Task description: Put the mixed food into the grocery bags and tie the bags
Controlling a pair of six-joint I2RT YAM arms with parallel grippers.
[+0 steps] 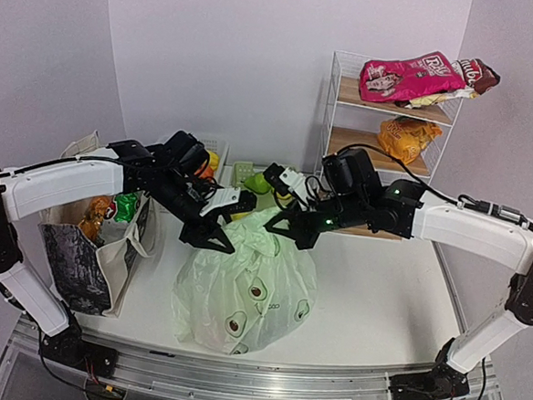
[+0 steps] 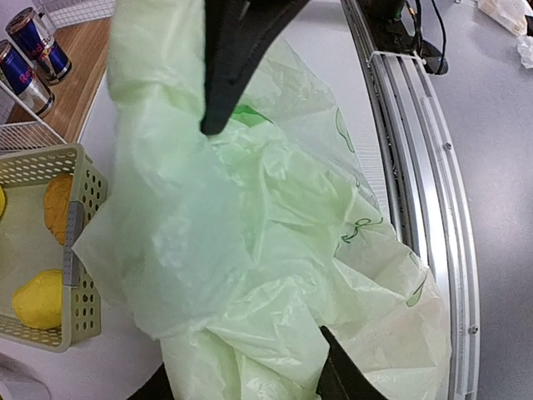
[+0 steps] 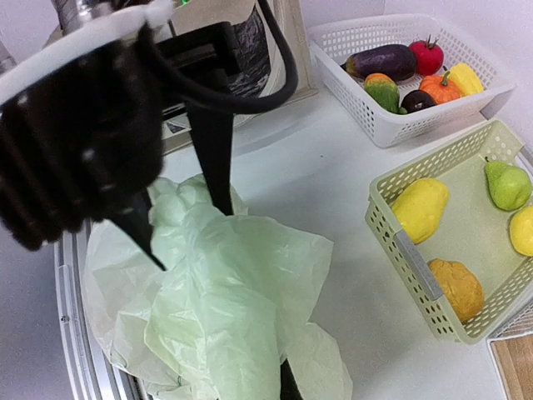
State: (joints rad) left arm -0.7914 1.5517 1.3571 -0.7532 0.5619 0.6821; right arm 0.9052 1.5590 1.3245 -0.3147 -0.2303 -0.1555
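Thin crinkly plastic bag (image 1: 242, 294), matt wht table (image 1: 379, 290).

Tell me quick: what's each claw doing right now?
Left claw: open, straddling loose film of the green plastic bag, not pinching it.
Right claw: closed on the top of the green plastic bag.

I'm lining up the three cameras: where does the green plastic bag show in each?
Top view: green bag, middle of the table.
Left wrist: fills the centre.
Right wrist: lower left.
Shared landmark: the pale slotted basket, left edge of the left wrist view, right side of the right wrist view.
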